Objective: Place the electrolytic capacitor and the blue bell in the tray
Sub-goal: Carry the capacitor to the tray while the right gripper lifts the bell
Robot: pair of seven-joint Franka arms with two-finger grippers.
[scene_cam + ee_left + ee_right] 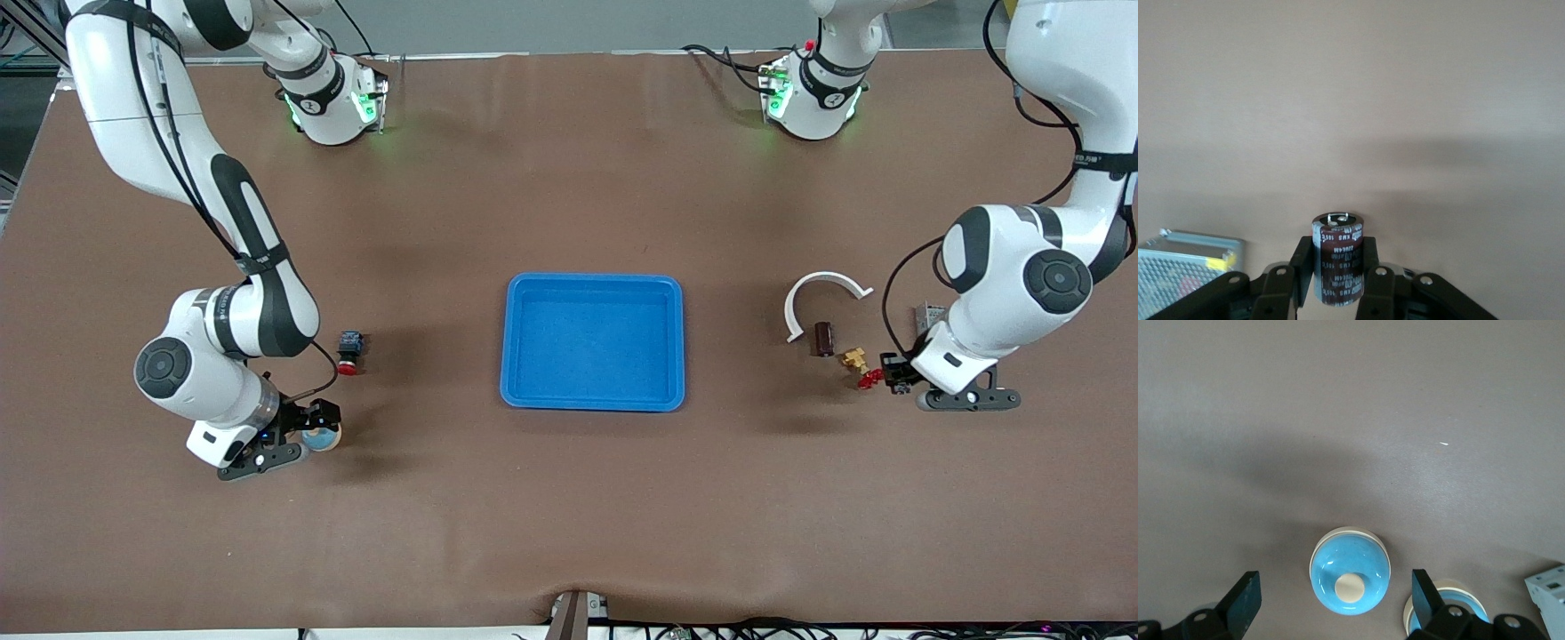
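Observation:
The electrolytic capacitor, dark brown with a black top and silver terminals, stands upright between the fingers of my left gripper, which is shut on it. In the front view that gripper is low over the table toward the left arm's end, and its fingers hide the capacitor. The blue bell is a glossy blue dome with a white button. It sits on the table between the spread fingers of my open right gripper. In the front view the bell peeks out beside that gripper. The bright-blue tray lies mid-table with nothing in it.
Near the left gripper lie a white curved piece, a dark brown block, a yellow piece, a red piece and a metal mesh box. A red-and-blue button sits near the right arm. Another blue-and-white round thing and a pale block lie beside the bell.

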